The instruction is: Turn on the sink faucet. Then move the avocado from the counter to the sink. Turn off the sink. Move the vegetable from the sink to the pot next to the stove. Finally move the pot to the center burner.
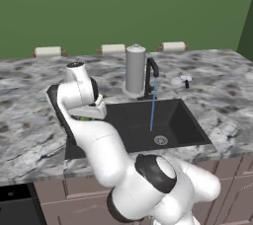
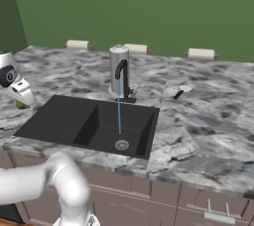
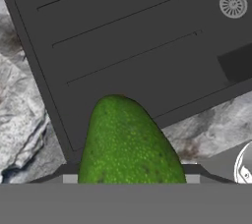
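- Far left on the marbled table [image 1: 29, 120]: white arm bent low, gripper [image 3: 128, 181] above the left part of the sink's drainboard.
- Gripper's jaws clenched on the avocado [image 3: 129, 142]; green fruit wedged between the two tips in the hand view, its narrow end pointing out over the sink's ridged drainboard.
- In the left base view, only a sliver of green avocado [image 1: 85, 118] peeking under the hand; in the right base view, a small green patch [image 2: 20, 104] under the hand at the left edge.
- The avocado hangs above the drainboard.
- Sink [image 1: 188, 128]: wide matte black basin sunk in the table, shallow drainboard on the left, deeper bowl on the right.
- Inside the bowl: a small round silver drain [image 1: 160, 140] near the front, and a thin blue stream of water [image 1: 152, 105] falling just behind the drain.
- Sink faucet [image 1: 149, 78]: slim black gooseneck at the far rim, spout curved over the bowl, running.
- Grey canister [image 1: 135, 68] upright, just left of the faucet, behind the sink.
- Right of the sink: small silver fitting [image 1: 186, 79] on the table, well apart from the basin.
- Along the far edge of the table: three pale rolls [image 1: 112, 49] spaced left to right against the green wall.
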